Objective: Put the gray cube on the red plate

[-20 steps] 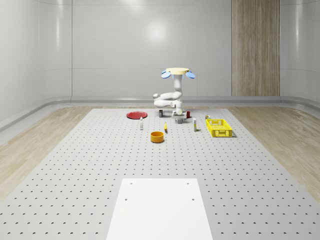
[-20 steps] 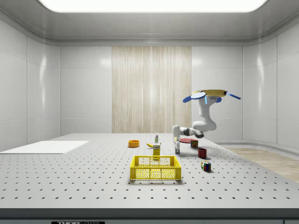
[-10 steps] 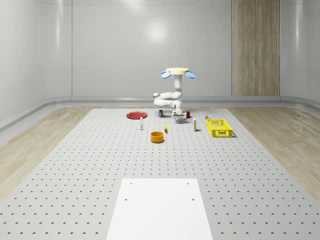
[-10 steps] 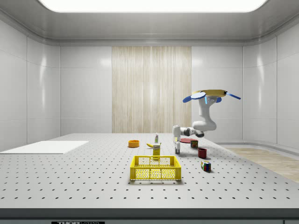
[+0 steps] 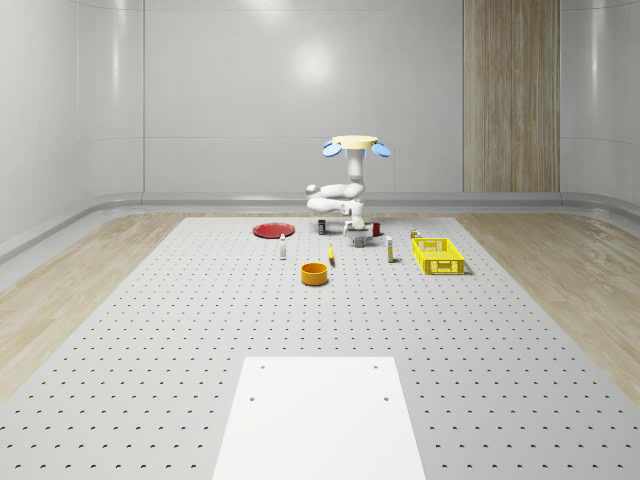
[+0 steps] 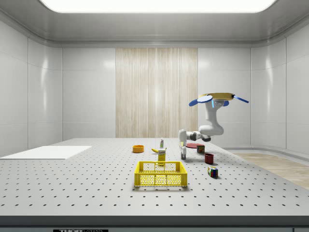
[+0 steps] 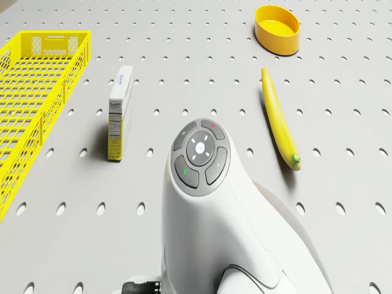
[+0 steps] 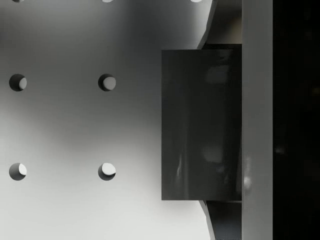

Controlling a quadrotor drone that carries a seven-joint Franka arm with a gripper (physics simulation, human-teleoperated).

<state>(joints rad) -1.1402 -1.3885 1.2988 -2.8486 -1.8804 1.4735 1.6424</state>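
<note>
Wrist view: the gray cube [image 8: 201, 124] sits against one finger [image 8: 257, 120] of my gripper [image 6: 183, 155], low over the pegboard table [image 5: 180, 330]; whether the gripper has clamped it, I cannot tell. The drone [image 5: 355, 146] hovers above my arm. I judge a confirmed squeeze should precede any carry toward the red plate.

A gray cube [image 8: 201, 125] sits against one finger [image 8: 257, 120] over the perforated table [image 8: 75, 125]
</note>
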